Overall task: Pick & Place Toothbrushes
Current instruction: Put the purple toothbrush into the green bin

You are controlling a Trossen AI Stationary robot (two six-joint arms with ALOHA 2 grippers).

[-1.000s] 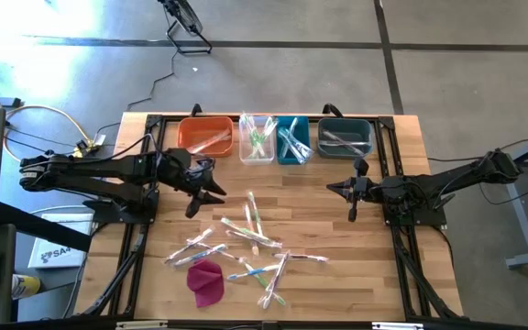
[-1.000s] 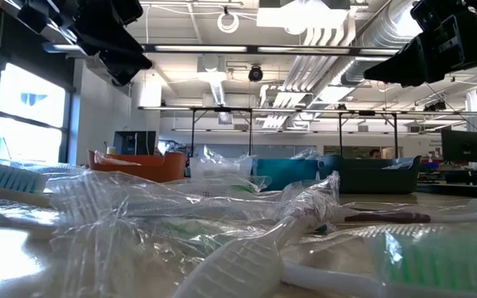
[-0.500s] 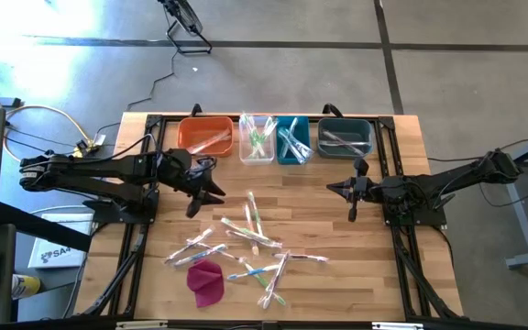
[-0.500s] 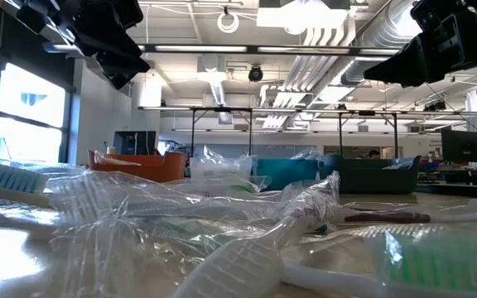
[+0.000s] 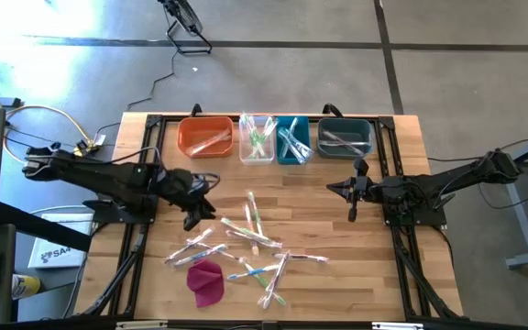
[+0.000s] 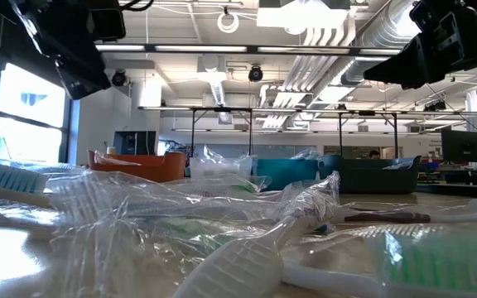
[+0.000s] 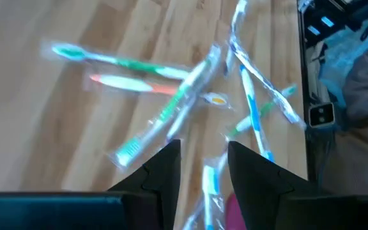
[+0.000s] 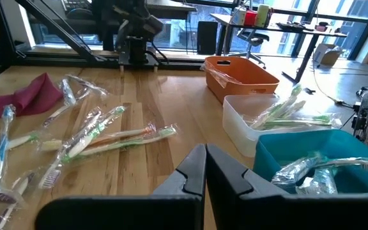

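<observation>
Left gripper (image 5: 200,213) parted, apparently empty, above toothbrushes (image 5: 246,240)

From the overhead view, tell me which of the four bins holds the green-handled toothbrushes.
The clear bin, second from the left in the row, between the orange bin and the teal bin. It is the only see-through one, and green handles show inside it.

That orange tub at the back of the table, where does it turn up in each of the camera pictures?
High view: the orange tub is leftmost in the row of four at the table's far edge.
Low view: far back, left of centre.
Left wrist view: not in it.
Right wrist view: upper middle.
Shared landmark: the clear tub right beside it.
</observation>
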